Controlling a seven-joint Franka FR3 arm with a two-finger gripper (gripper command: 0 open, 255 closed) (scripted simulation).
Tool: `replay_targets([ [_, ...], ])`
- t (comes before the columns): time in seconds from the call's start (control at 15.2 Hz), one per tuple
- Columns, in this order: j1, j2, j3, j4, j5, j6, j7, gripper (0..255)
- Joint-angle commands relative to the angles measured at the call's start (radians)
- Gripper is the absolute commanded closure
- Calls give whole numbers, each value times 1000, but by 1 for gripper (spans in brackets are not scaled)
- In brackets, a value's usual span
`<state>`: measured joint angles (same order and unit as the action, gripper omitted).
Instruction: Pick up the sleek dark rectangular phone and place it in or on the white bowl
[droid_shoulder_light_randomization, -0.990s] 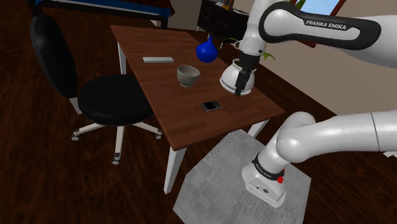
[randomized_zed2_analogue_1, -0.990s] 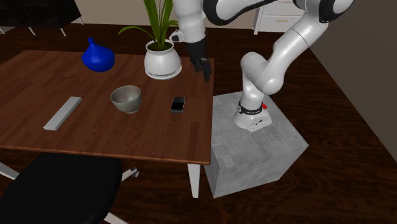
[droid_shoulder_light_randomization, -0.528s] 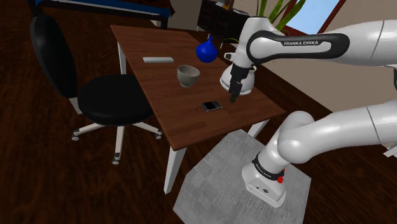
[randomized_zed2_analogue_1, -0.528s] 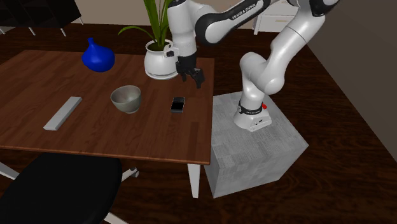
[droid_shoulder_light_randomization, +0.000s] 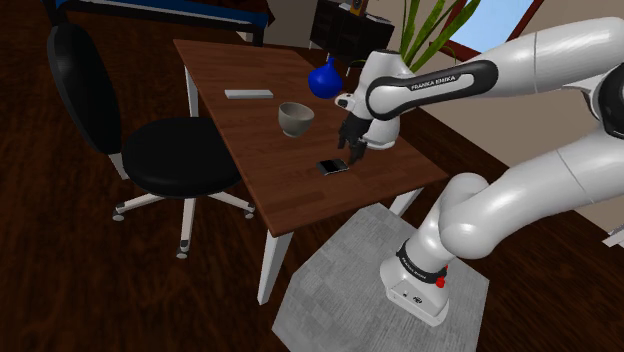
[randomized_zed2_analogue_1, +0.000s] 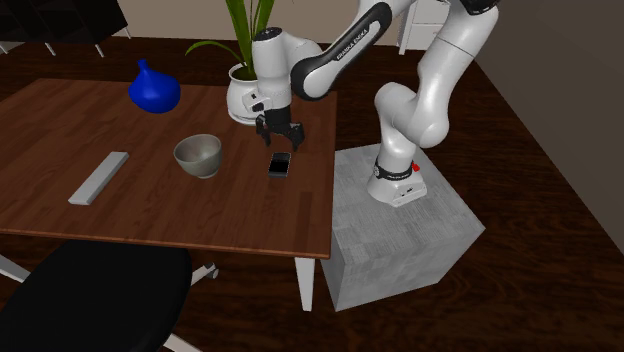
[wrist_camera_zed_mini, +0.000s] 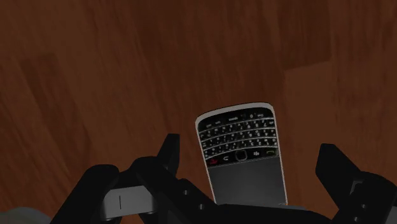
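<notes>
One second ago the gripper (randomized_zed2_analogue_1: 280, 138) was high up and away from the phone (randomized_zed2_analogue_1: 279, 164). Now it has come down and hangs just above it. Its two black fingers stand wide apart, one on each side of the phone, not touching it. The dark phone lies flat on the brown table (randomized_zed2_analogue_1: 120, 225), and the pale bowl (randomized_zed2_analogue_1: 198, 155) sits near the phone. The grab looks like the next step: go lower, then squeeze.

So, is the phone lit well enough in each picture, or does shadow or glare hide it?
Shoulder view: even light, no glare; the phone shows dark on the brown table near the gripper. Second exterior view: even light too, its screen looks greyish. Wrist view: dimmer, yet the keys read clearly between the open fingers.
</notes>
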<state>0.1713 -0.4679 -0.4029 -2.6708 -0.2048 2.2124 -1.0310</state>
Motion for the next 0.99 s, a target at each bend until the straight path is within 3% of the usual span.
replay_targets([
  [0.0,5,24,-12,-11,-2,42,-22,0],
  [0.33,13,86,-31,-48,2,139,-30,0],
  [0.86,13,86,-31,-47,3,138,-30,0],
  [0.92,13,86,-31,-47,3,138,-30,255],
])
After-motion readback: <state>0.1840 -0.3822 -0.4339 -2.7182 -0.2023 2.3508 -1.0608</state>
